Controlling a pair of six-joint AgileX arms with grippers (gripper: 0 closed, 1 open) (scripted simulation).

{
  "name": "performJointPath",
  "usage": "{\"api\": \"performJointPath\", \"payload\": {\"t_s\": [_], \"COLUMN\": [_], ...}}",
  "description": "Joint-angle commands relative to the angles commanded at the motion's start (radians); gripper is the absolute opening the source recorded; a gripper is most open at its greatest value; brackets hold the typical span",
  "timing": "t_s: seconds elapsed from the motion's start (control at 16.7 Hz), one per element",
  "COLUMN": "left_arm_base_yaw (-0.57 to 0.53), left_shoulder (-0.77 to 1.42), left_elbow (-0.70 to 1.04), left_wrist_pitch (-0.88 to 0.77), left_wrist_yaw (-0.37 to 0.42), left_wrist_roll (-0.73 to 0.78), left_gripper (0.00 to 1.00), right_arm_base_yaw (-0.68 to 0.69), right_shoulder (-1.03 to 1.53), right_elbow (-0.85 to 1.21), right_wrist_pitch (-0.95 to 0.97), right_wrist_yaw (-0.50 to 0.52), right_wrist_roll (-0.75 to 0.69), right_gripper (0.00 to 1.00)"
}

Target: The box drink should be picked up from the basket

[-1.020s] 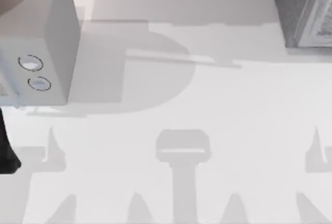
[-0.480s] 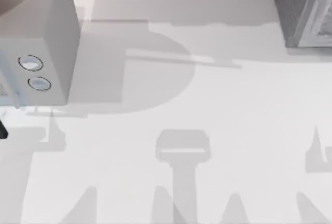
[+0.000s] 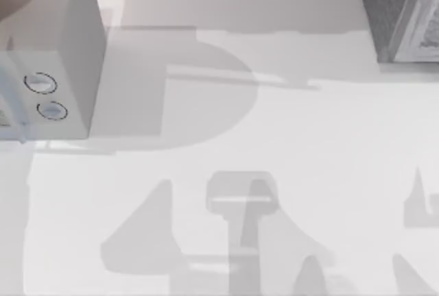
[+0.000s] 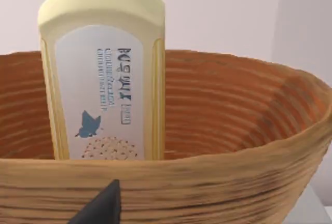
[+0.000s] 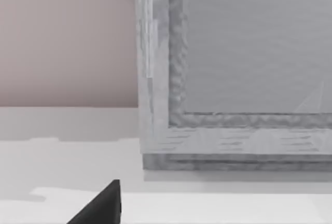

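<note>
Your left end effector (image 4: 106, 206) faces the drink (image 4: 102, 68), which stands upright inside the basket (image 4: 207, 182), just beyond its near rim. You cannot tell its finger spread. The right end effector (image 5: 104, 206) hangs near a grey box (image 5: 233, 68) on the desk (image 3: 309, 138).

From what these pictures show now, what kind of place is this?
Probably a rendered tabletop test scene, not a real room. A plain white table carries a grey box with two round dials and a grey panelled block. The left wrist view shows a woven basket holding a pale yellow bottle.

left tool (image 4: 101, 208): black, pointed tip | right tool (image 5: 101, 207): black, pointed tip
</note>
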Motion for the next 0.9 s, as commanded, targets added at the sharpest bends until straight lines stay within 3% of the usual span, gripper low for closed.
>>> {"api": "performJointPath", "payload": {"t_s": [0.48, 0.9], "left_arm_base_yaw": [0.108, 0.118], "left_shoulder": [0.476, 0.522], "left_elbow": [0.307, 0.351], "left_wrist_pitch": [0.162, 0.184], "left_wrist_yaw": [0.116, 0.127], "left_wrist_roll": [0.007, 0.012], "left_gripper": [1.0, 1.0], "right_arm_base_yaw": [0.0, 0.0], "right_shoulder": [0.0, 0.0], "right_elbow": [0.0, 0.0], "right_wrist_pitch": [0.0, 0.0], "right_wrist_yaw": [0.0, 0.0], "right_wrist_roll": [0.0, 0.0], "right_gripper": [1.0, 1.0]}}
